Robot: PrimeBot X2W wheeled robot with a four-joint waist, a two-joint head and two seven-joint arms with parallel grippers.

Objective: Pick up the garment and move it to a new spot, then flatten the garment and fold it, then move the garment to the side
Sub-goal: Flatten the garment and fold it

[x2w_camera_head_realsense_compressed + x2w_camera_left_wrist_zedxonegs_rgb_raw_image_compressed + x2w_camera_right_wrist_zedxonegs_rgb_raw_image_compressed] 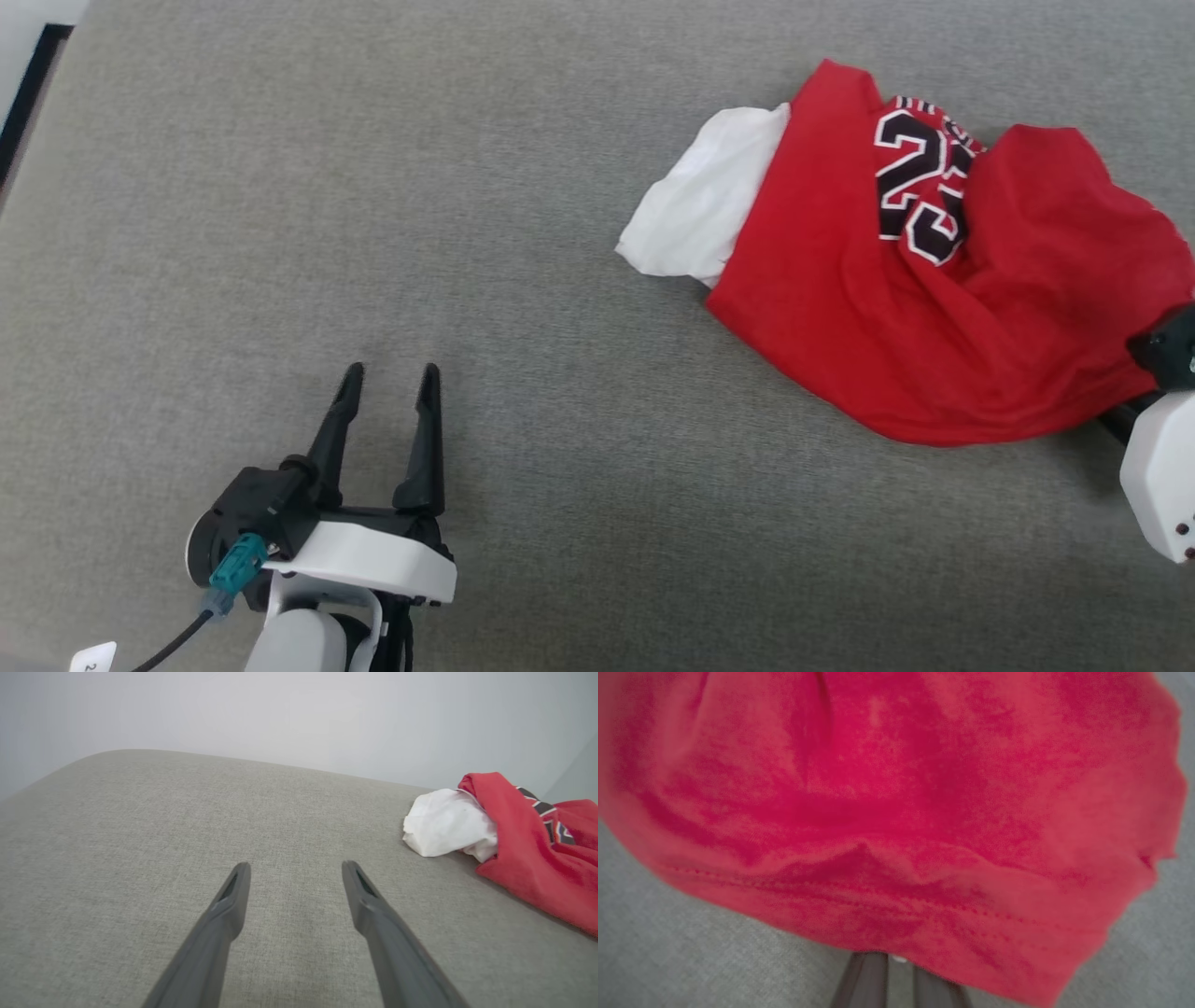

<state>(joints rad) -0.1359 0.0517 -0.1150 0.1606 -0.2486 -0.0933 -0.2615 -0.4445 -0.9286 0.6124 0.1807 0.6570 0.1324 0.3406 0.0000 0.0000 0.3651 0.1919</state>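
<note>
Garment (934,308) hem seemingly in right tool (896,975); open surface (467,233) leftward.

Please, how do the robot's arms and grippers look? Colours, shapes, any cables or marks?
The left gripper has two long, black, tapering fingers on a black base with a white shell. A teal connector with a dark cable plugs into its side, near a white tag. The right gripper has dark grey fingers; its wrist housing is white and rounded.
</note>
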